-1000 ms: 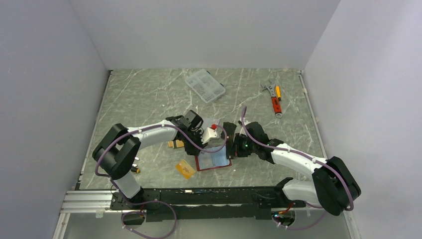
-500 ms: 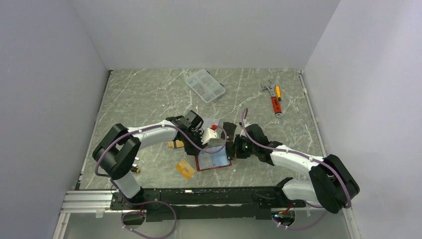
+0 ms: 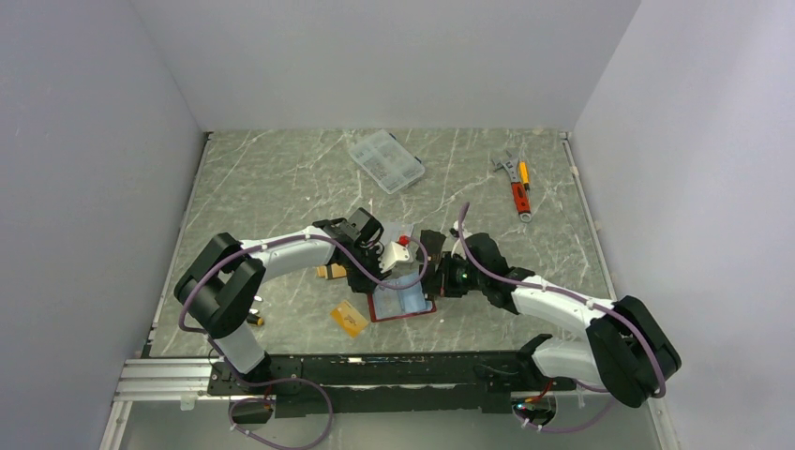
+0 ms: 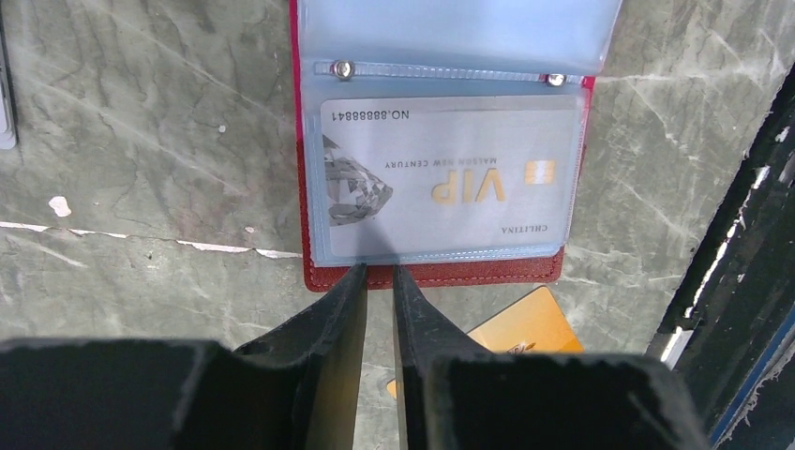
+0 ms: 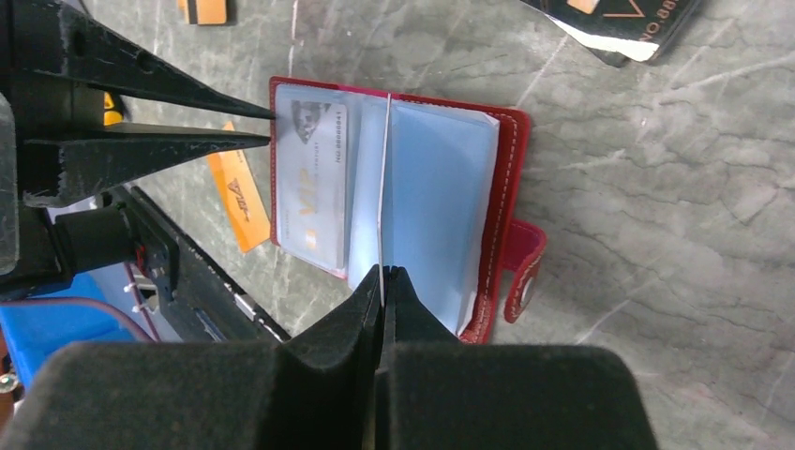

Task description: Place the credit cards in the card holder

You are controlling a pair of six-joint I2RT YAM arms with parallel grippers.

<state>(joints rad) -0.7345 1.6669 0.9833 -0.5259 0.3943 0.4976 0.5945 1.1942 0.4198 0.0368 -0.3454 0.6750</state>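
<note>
My right gripper [image 5: 384,274] is clenched on a clear sleeve [image 5: 382,169] of the card holder [image 5: 511,178], standing that leaf up on edge over the open spine. My left gripper [image 4: 378,272] has its jaws a narrow slit apart, with nothing between them that I can see. Its tips sit at the holder's red rim, against the edge of the pocket where 1 silver-grey card [image 4: 450,178] marked VIP lies tucked in.

Nearest the arm bases, 1 orange card [image 3: 349,318] lies flat on the marble table [image 3: 281,178], just beside the holder's corner. The holder lies open between the 2 grippers, with its snap tab [image 5: 525,272] sticking out on one side. Beside the left wrist lies a 2nd orange card with a black stripe [image 3: 330,271]. Far back sit a clear compartment box [image 3: 385,160] and, to the right, some hand tools [image 3: 517,187].
</note>
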